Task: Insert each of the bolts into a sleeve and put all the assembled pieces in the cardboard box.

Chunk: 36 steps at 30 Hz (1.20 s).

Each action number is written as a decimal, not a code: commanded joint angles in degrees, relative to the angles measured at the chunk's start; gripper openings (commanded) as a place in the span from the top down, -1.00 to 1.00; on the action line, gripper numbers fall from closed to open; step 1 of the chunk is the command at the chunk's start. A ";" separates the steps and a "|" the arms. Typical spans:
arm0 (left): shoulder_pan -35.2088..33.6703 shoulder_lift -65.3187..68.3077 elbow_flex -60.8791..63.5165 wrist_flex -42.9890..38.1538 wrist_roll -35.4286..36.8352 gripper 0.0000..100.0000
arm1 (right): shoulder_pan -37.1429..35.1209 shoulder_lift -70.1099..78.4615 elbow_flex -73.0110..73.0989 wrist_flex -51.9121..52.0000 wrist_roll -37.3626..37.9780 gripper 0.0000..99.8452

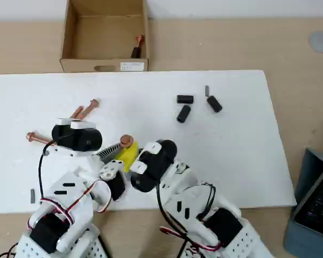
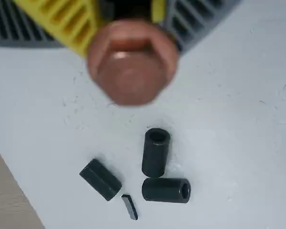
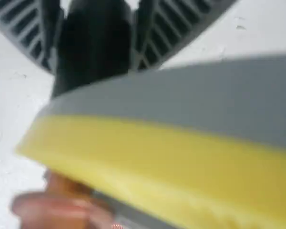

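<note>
My left gripper is shut on a copper bolt between its yellow and grey fingers; in the high view this bolt is near the front middle of the white sheet. My right gripper is shut on a black sleeve, close against the left gripper's yellow finger. Three loose sleeves lie at the sheet's right back. Loose bolts lie at the left. The cardboard box holds one assembled piece.
A small dark sliver lies by the sleeves, and another near the sheet's front left. A dark grey bin stands off the sheet at the right. The white sheet is bare at its right front.
</note>
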 commanded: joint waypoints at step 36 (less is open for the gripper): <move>-36.84 -0.13 7.82 7.38 -14.33 1.00 | 11.65 -4.53 -9.45 8.62 -6.42 0.98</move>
